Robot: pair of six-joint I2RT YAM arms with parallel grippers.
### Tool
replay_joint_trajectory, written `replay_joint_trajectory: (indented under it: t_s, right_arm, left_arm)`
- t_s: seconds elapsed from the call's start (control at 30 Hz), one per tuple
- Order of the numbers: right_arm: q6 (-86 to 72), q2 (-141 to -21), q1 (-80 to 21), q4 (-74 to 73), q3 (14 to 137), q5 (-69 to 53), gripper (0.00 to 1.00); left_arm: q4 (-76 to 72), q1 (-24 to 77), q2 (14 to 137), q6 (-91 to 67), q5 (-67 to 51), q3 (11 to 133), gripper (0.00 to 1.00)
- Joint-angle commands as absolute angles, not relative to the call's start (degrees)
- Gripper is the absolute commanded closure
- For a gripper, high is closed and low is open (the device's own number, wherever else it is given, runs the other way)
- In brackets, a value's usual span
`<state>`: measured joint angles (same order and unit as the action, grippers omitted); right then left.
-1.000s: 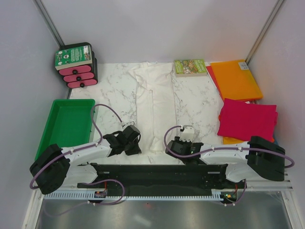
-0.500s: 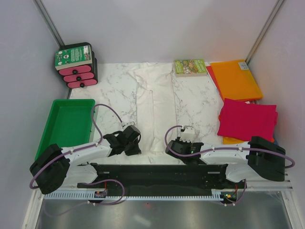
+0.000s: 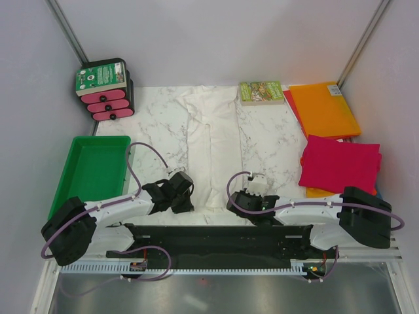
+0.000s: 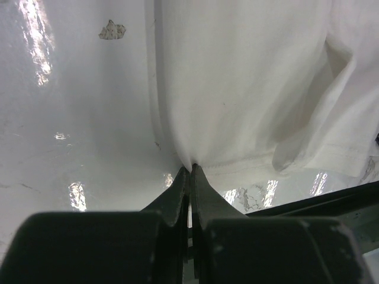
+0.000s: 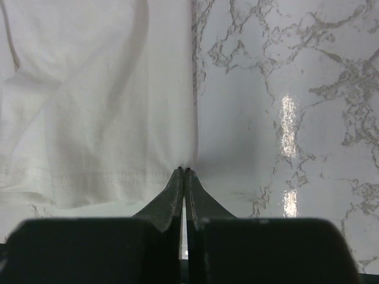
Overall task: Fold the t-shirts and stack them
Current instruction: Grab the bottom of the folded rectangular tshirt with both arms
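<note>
I read the white t-shirt (image 3: 211,147) as a long, narrow strip down the middle of the marble table (image 3: 154,127), its sides folded in and its hem at the near edge, between the two arms. The left gripper (image 4: 190,168) has its jaws pressed together on the left near corner of the hem; in the left wrist view the cloth puckers into the tips and a fold line runs away from them. The right gripper (image 5: 184,171) is likewise pinched on the right near corner, where the right wrist view shows the stitched hem drawn to a point at the closed tips and bare marble to their right. In the top view both grippers sit low at the shirt's near end, one on each side. The magenta t-shirt (image 3: 340,163) lies folded flat at the right edge of the table, on top of an orange layer that shows at its near side. A folded orange t-shirt (image 3: 324,108) lies beyond it at the far right corner. A green-covered book (image 3: 260,91) lies just left of it, beside the white shirt's far end. A green tray (image 3: 91,169) sits at the left edge, beyond the left arm.
</note>
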<state>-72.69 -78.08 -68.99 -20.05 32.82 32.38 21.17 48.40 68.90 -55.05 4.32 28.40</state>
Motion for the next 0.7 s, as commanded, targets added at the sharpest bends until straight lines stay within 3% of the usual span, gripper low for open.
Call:
replay_joint_trajectory:
  t_s: [0.0, 0.17, 0.4, 0.67]
  right_arm:
    - [-74.26, -80.25, -69.26, -24.79, 29.27, 22.94, 1.00]
    - [-76.19, -74.82, -70.31, -27.24, 28.56, 26.09, 1.00]
    - [-81.65, -69.70, -73.04, -34.45, 27.96, 29.01, 1.00]
    - [-81.74, -70.22, -74.44, -34.45, 28.91, 29.09, 1.00]
  left_arm:
    - [26.37, 48.87, 69.26, -55.99, 5.54, 27.51, 0.98]
    - [27.94, 48.87, 67.15, -55.81, 5.62, 27.94, 0.98]
    - [36.56, 49.31, 53.28, -58.01, 9.31, 27.07, 0.98]
    - [37.71, 49.39, 52.91, -58.54, 7.65, 25.49, 0.98]
